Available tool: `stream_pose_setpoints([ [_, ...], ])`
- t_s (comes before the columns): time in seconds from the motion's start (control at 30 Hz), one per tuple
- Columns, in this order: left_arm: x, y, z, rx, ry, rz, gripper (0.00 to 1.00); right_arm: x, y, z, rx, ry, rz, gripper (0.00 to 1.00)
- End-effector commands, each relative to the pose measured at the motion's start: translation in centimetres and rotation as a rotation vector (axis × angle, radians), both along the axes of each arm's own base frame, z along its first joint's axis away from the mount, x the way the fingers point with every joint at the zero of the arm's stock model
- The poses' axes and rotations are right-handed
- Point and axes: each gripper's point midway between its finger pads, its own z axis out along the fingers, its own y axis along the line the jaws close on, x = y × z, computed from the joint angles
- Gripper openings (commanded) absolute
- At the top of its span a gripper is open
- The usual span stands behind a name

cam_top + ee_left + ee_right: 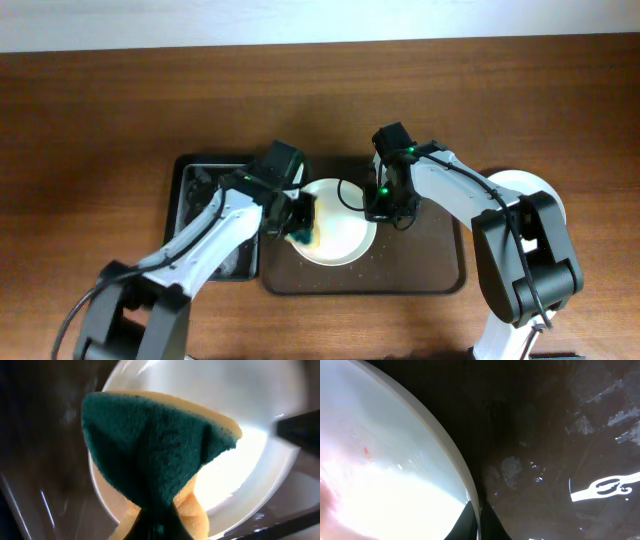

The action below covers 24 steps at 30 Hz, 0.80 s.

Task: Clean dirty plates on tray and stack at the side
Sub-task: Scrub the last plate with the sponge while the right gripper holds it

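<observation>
Dark brown tray (420,272) sits in the middle of the wooden counter (100,120). The only plate (345,240) on it is a white one, lying toward the tray's left end.

The left gripper (296,220) is over that plate's left edge, jaws clenched on a sponge (302,232) with a green scrub face and yellow foam. On the left wrist cam the sponge (155,455) is pinched at the bottom, so it's bunched into a wedge. The green side faces the camera and yellow peeks out along the top edge and down by the pinch. The plate (250,460) is right behind it. Honestly can't tell if the sponge is touching the plate or just over it.

The right gripper (385,208) is at the plate's right edge, jaws grasping the rim. The right wrist cam shows this pretty well. The right gripper (479,522) has one finger on the plate side and one on the tray side, with the white rim (447,460) running down between them. There's a tiny red speck (366,451) on the plate surface, and the tray floor (545,460) has shiny specks and glare on it.

Off the tray, on the counter just beside its right end, there's a second plate (520,182), half hidden under the right arm. Can't tell if it's one or several stacked.

A black container (183,220) sits right by the tray's left end, with the left arm reaching across it.
</observation>
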Motion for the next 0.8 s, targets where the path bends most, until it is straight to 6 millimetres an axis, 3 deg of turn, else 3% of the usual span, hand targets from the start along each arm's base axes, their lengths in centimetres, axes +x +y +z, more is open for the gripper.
stream_pose_setpoints([
  [0.0, 1.9, -2.5, 2.3, -0.083, -0.117, -0.042, 0.00, -0.6, -0.9, -1.3, -0.060, 0.018, -0.004, 0.04],
  [0.07, 1.6, -4.6, 0.6, -0.090, -0.101, -0.066, 0.00, -0.7, -1.0, -1.3, -0.062, 0.021, -0.004, 0.04],
  [0.13, 0.3, -6.1, -2.3, -0.061, -0.045, -0.112, 0.00, -0.7, -1.0, -1.3, -0.063, 0.025, -0.004, 0.04],
  [0.17, -0.5, -6.1, -4.1, -0.029, 0.002, -0.123, 0.00, -0.7, -1.0, -1.3, -0.063, 0.025, -0.004, 0.04],
  [0.23, -1.2, -2.9, -5.7, 0.099, 0.059, -0.080, 0.00, -0.9, -1.0, -1.3, -0.066, 0.030, -0.004, 0.04],
  [0.3, 0.3, 1.7, -4.9, 0.222, 0.030, 0.004, 0.00, -0.9, -1.1, -1.3, -0.068, 0.030, -0.004, 0.04],
  [0.33, 1.2, 2.6, -4.0, 0.216, 0.000, 0.009, 0.00, -0.9, -1.1, -1.3, -0.069, 0.031, -0.004, 0.04],
  [0.37, 2.1, 3.2, -2.7, 0.200, -0.036, 0.008, 0.00, -0.9, -1.1, -1.3, -0.068, 0.030, -0.004, 0.04],
  [0.43, 3.5, 2.4, 2.6, 0.080, -0.162, -0.050, 0.00, -0.9, -1.1, -1.3, -0.068, 0.030, -0.004, 0.04],
  [0.5, 3.6, 2.2, 6.2, 0.040, -0.258, -0.072, 0.00, -0.7, -1.0, -1.3, -0.065, 0.022, -0.004, 0.26],
  [0.53, 3.6, 3.1, 7.0, 0.078, -0.291, -0.068, 0.00, -0.4, -0.9, -1.3, -0.061, 0.012, -0.004, 0.27],
  [0.57, 3.3, 5.1, 7.1, 0.156, -0.287, -0.033, 0.00, -0.4, -0.9, -1.3, -0.061, 0.012, -0.004, 0.18],
  [0.6, 2.5, 8.1, 6.1, 0.248, -0.226, 0.014, 0.00, -0.5, -0.9, -1.3, -0.059, 0.014, -0.004, 0.14],
  [0.63, 2.3, 9.3, 5.6, 0.270, -0.204, 0.040, 0.00, -0.5, -0.9, -1.3, -0.058, 0.014, -0.004, 0.10],
  [0.67, 2.1, 11.8, 4.4, 0.287, -0.160, 0.104, 0.00, -0.5, -0.9, -1.3, -0.058, 0.014, -0.004, 0.05],
  [0.77, 1.6, 16.0, 1.4, 0.294, -0.084, 0.226, 0.00, -0.5, -0.9, -1.3, -0.058, 0.013, -0.004, 0.04],
])
